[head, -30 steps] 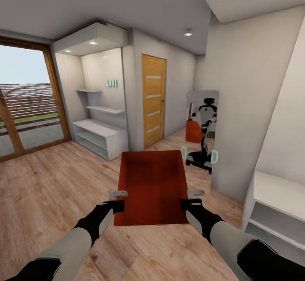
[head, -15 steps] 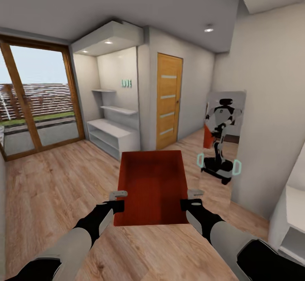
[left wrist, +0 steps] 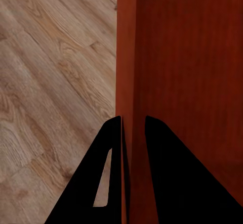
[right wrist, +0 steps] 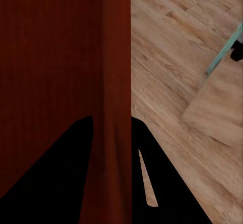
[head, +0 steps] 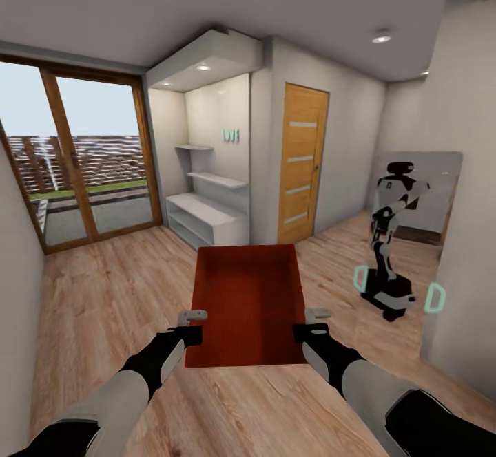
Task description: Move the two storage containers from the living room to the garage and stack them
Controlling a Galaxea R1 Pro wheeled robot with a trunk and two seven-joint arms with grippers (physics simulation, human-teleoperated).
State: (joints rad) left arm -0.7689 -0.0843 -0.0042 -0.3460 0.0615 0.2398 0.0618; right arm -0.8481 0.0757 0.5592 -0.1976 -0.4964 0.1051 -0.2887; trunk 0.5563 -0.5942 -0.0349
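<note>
I hold one orange-red open-top storage container [head: 246,302] level in front of me, above a light wood-plank floor. My left gripper [head: 191,326] is shut on its left wall and my right gripper [head: 313,324] is shut on its right wall. In the left wrist view the thin red wall [left wrist: 126,82] runs between the two dark fingers [left wrist: 109,178]. The right wrist view has the other wall [right wrist: 116,82] clamped between the fingers [right wrist: 152,183] the same way. The bin's inside looks bare.
A wooden door [head: 302,162] stands ahead, with white built-in shelves [head: 207,202] to its left and a glazed sliding door [head: 83,161] further left. At right, a wall mirror [head: 406,237] reflects the robot. A cream wall [head: 17,292] is close on my left.
The whole view has swung to the left: door, shelves and mirror have shifted rightward in the picture and a near wall has come in at left. Container and both grippers keep their hold.
</note>
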